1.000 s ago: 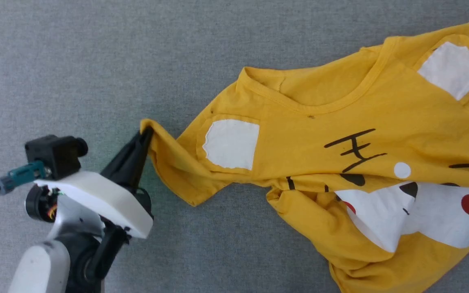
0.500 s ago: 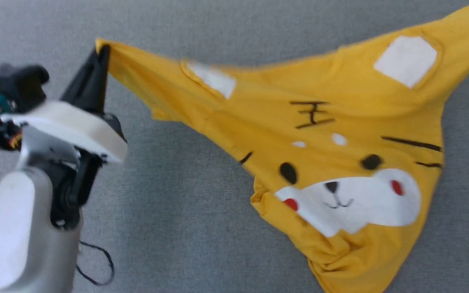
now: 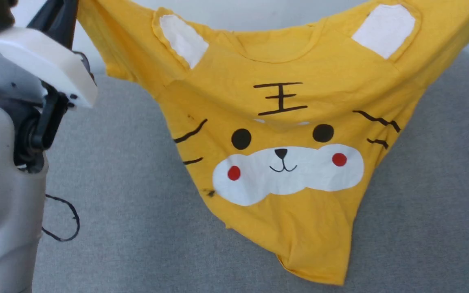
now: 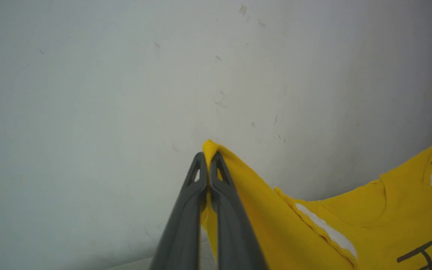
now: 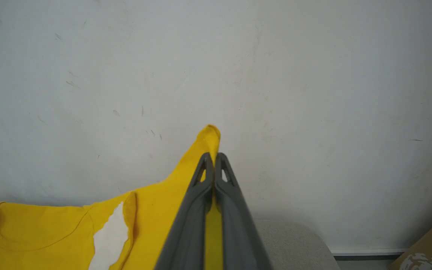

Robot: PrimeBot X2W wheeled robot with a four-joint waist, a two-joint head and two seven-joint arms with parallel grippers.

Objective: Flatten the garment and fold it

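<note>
Above the grey surface (image 3: 136, 183), left gripper (image 4: 209, 155) and right gripper (image 5: 213, 155) each pinch a top corner of the garment (image 3: 275, 134), which hangs spread between them, yellow, face print showing.

Grey cloth surface (image 3: 421, 228), pale wall (image 4: 88, 93) — scuffed

Pale grey forearm (image 3: 2, 195), white wrist housing (image 3: 39, 61), black cable (image 3: 78, 219), left pincer (image 4: 208, 154) with 2 slotted dark-grey fingers (image 4: 186, 210).
</note>
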